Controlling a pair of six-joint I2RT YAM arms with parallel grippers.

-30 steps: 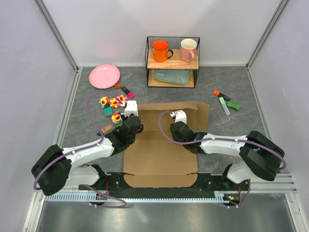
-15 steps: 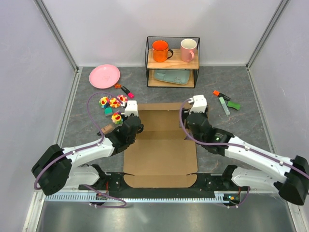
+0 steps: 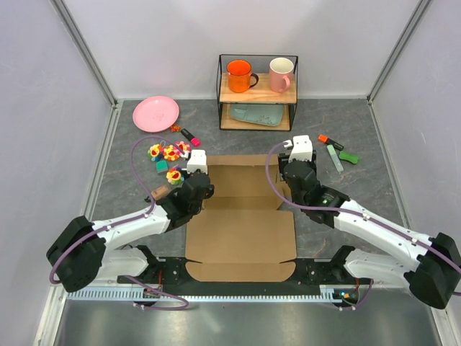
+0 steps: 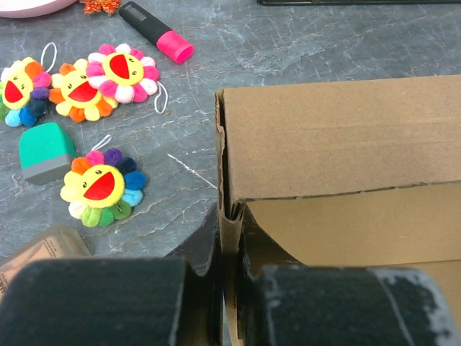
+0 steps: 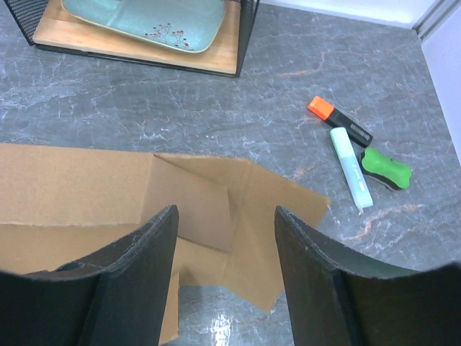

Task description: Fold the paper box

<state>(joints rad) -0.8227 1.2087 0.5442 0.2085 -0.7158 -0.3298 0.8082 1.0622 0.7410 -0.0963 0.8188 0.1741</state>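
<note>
The paper box (image 3: 241, 223) is a brown cardboard sheet lying mostly flat in the middle of the table. Its far panel stands up like a wall in the left wrist view (image 4: 338, 137). My left gripper (image 3: 201, 189) is at the box's left edge. In the left wrist view it (image 4: 229, 225) is shut on the upright left edge of the cardboard. My right gripper (image 3: 289, 171) hovers over the box's far right corner. In the right wrist view it (image 5: 226, 241) is open and empty above the creased right flap (image 5: 252, 216), which sticks out from the far panel.
A wire shelf (image 3: 257, 92) at the back holds an orange mug (image 3: 238, 75), a pink mug (image 3: 281, 74) and a teal plate (image 5: 144, 18). A pink plate (image 3: 155, 113), flower toys (image 4: 72, 83) and a pink highlighter (image 4: 155, 31) lie left. Markers (image 5: 349, 148) lie right.
My right arm has swung from the middle of the box up to its far right corner, with the jaws open. The left gripper has kept its hold on the left edge.
</note>
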